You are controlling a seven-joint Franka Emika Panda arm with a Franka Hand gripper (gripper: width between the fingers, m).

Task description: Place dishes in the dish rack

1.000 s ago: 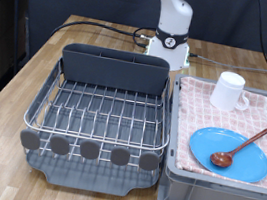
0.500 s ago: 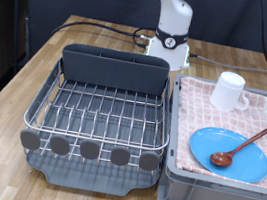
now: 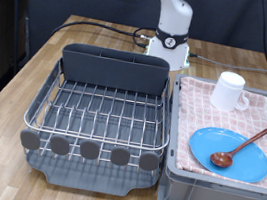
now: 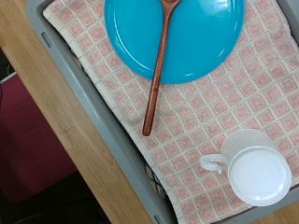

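The light-blue plate (image 3: 229, 153) lies on the pink checked cloth in the grey crate (image 3: 216, 192) at the exterior view's right. The reddish-brown wooden spoon (image 3: 239, 148) rests across the plate, its bowl on the plate. The white mug (image 3: 230, 91) stands on the cloth beyond the plate. The dish rack (image 3: 98, 111) sits empty at the exterior view's left. The wrist view looks down on the plate (image 4: 187, 33), the spoon (image 4: 157, 75) and the mug (image 4: 252, 172). The gripper itself shows in neither view; only the arm's base and lower links (image 3: 173, 25) show.
The rack and crate stand side by side on a wooden table (image 3: 15, 82). A cable (image 3: 109, 28) runs across the table behind the rack. The rack's tall grey back compartment (image 3: 113, 68) stands at its far end.
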